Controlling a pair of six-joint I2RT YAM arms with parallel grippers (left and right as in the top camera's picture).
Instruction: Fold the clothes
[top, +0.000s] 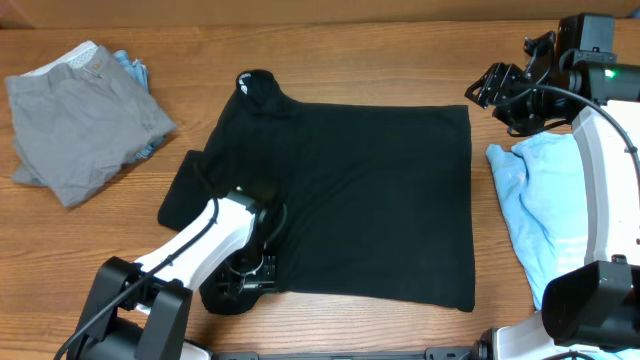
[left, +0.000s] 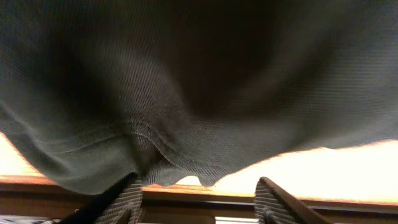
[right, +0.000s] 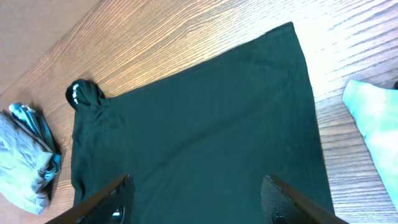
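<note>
first fold looks under way: black t-shirt (top: 370, 190) lies flat mid surface (top: 330, 40).
your left hand (left: 198, 204) stands apart at its near-left corner, right hand (right: 196, 200) apart, empty; next, pinch that corner.

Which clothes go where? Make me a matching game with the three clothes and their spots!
Things:
1. black T-shirt
2. grey garment
3. light-blue tee

Spots:
A. in a heap on the far left
B. on the right side
C. spread out in the middle

Pairs: 1-C, 2-A, 3-B
</note>
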